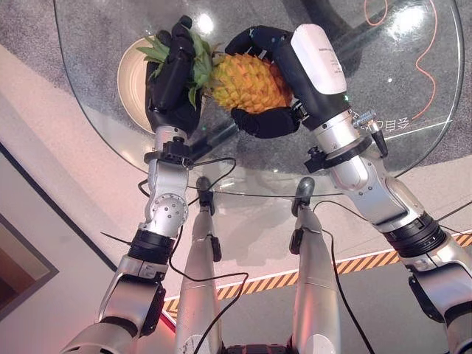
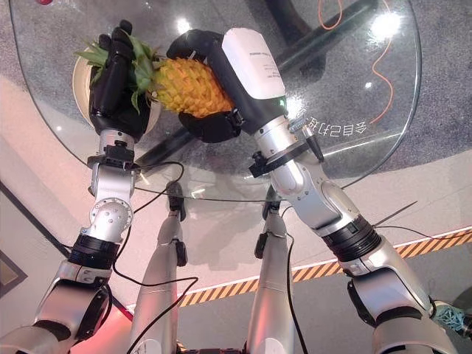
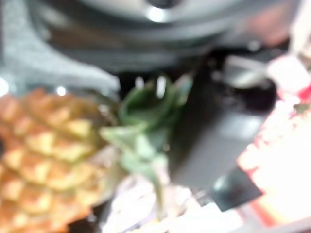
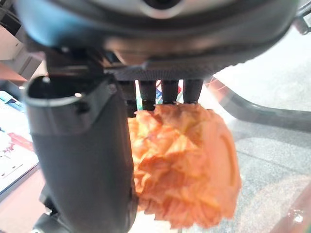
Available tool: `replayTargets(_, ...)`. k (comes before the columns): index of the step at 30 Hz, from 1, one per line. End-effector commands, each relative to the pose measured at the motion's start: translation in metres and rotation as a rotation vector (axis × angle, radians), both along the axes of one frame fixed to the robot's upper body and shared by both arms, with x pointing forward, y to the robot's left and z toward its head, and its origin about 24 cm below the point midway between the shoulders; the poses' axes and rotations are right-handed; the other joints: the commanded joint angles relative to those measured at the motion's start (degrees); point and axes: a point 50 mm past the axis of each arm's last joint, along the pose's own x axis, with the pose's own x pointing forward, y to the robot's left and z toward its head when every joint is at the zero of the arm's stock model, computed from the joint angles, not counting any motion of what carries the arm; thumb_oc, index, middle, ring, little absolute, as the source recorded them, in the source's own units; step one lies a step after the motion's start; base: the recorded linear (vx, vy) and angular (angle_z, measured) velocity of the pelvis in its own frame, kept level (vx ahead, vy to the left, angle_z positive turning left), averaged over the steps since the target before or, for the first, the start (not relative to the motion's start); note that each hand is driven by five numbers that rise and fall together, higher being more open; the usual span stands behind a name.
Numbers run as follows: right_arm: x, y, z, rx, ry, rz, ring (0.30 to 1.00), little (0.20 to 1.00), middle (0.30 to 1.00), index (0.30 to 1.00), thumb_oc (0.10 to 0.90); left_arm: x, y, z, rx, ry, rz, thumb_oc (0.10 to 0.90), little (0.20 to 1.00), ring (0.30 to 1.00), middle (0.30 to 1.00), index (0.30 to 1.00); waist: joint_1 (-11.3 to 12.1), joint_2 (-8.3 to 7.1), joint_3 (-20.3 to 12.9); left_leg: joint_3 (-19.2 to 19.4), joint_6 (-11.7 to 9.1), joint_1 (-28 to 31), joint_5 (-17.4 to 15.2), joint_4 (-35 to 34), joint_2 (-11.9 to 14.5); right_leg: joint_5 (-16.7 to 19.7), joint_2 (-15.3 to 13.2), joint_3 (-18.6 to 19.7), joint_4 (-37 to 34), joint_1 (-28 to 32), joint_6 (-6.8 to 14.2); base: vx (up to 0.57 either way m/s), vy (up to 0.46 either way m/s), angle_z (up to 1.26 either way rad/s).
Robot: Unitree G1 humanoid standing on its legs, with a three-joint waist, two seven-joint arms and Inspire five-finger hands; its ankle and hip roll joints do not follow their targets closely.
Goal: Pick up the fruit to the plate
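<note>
A yellow-orange pineapple [image 1: 247,81] hangs on its side above the round glass table [image 1: 383,81]. My right hand [image 1: 267,122] is opening around its body, fingers over the top and thumb beneath; the right wrist view has the fruit [image 4: 189,160] against the fingers. My left hand [image 1: 173,77] is at the green crown [image 1: 200,68], fingers curled over the leaves, which stick out on both sides of it. The left wrist view has the leaves [image 3: 141,131] beside the fruit [image 3: 43,150]. A cream plate [image 1: 131,74] lies on the glass under my left hand, partly hidden by it.
The table's curved near edge [image 1: 243,193] runs just below both wrists. A dark table base [image 1: 221,136] shows through the glass. An orange cable [image 1: 428,66] lies on the glass at the right, and yellow-black striped tape [image 1: 369,262] crosses the floor nearer me.
</note>
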Motion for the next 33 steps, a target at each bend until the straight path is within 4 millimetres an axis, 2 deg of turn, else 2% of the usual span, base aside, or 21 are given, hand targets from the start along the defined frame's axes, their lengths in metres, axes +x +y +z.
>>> replayTargets(1, -0.034, 0.012, 0.054, 0.161, -0.297, 0.132, 0.900, 0.900, 0.900, 0.900, 0.800, -0.035, -0.022, 0.062, 0.036, -0.392, -0.082, 0.100, 0.200, 0.300, 0.300, 0.300, 0.82, -0.36, -1.09, -2.08, 1.17, -2.35, -3.74, 5.14, -2.63, 3.42, 2.20, -2.90, -5.52, 1.99, 0.05, 0.00, 0.000, 0.00)
replayTargets(14, -0.032, 0.006, 0.056, 0.217, -0.325, 0.092, 0.900, 0.900, 0.900, 0.900, 0.800, -0.035, -0.008, 0.063, -0.063, -0.376, 0.048, 0.100, 0.200, 0.300, 0.300, 0.300, 0.87, -0.40, -1.09, -2.08, 1.13, -2.13, -3.55, 4.74, -2.53, 3.42, 2.19, -2.96, -5.58, 2.12, 0.00, 0.00, 0.000, 0.00)
replayTargets(33, -0.031, 0.001, 0.059, 0.248, -0.351, 0.067, 0.900, 0.900, 0.900, 0.900, 0.800, -0.050, 0.021, 0.070, -0.133, -0.353, 0.495, 0.100, 0.200, 0.300, 0.300, 0.300, 1.57, -0.78, -1.09, -2.67, 0.93, -2.32, -3.20, 4.32, -2.75, 3.20, 2.36, -3.24, -5.87, 2.29, -0.27, 0.00, 0.000, 0.00)
